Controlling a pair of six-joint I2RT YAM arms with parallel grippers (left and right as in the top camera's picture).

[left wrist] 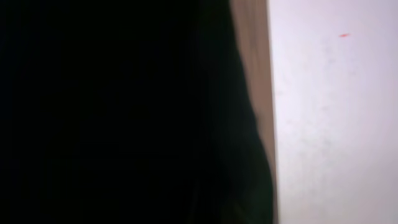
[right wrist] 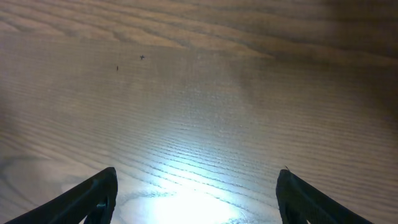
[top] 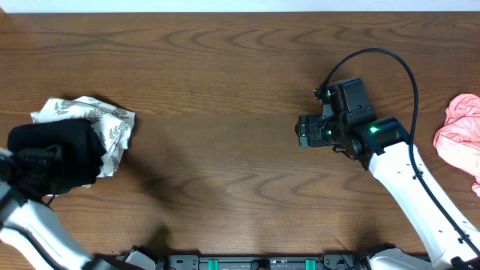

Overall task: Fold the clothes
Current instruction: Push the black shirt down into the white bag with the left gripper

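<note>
A black garment hangs bunched from my left gripper at the table's left edge, held above a white leaf-print piece. My left gripper is buried in the black bundle and shut on it. Its fingers are hidden, and black fabric fills most of the left wrist view. A pink garment lies crumpled at the far right edge. My right gripper hovers over bare wood right of centre, pointing left. Its jaws stand wide apart with nothing between them. No large shirt with lettering can be made out.
The wooden table stretches between the two piles. The left wrist view shows a strip of the table edge and a white surface beyond it. A black cable loops above the right arm.
</note>
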